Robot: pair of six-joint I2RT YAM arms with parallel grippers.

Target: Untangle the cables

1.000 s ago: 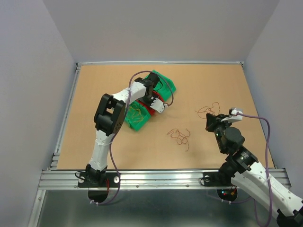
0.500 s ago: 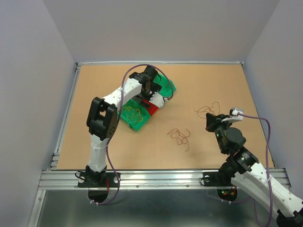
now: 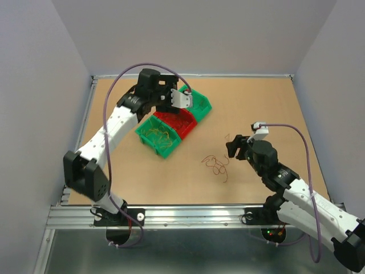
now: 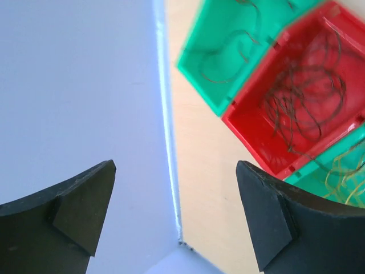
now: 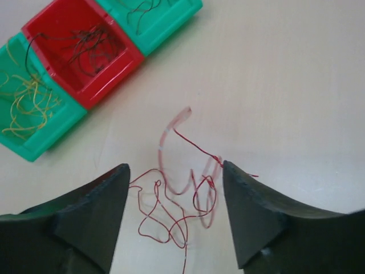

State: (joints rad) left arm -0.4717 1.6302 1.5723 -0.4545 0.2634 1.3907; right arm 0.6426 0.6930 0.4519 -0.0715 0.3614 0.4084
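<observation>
One loose clump of red cables (image 3: 215,164) is seen lying on the table (image 3: 268,103), a little to the near right of the middle. The clump is spread flat. In the top view its long way runs from 9 o'clock to 3 o'clock, with one strand trailing off towards 5 o'clock.

Three boxes are set in a row at 10 o'clock from the clump, well apart from it: a green box (image 5: 57,132), a red box (image 5: 114,77) and a second green box (image 5: 171,25). The row points towards 2 o'clock. Yellow cables are kept in the near green box, dark ones in the red box, and a few dark ones in the far green box.

The right gripper (image 5: 174,171) is held just beside the clump, at 2 o'clock from it (its fingers are partly spread, and nothing is pinched between them). One pale, blurred strand is seen in the gap, and it cannot be told whether a finger is touched by it. The left gripper (image 4: 175,171) is held above the boxes with its fingers spread wide, and nothing is held.

Bare board is seen all round the clump. The table is shut in by walls (image 3: 34,85) at 9, 12 and 3 o'clock, and by a metal rail (image 3: 194,212) at 6 o'clock.
</observation>
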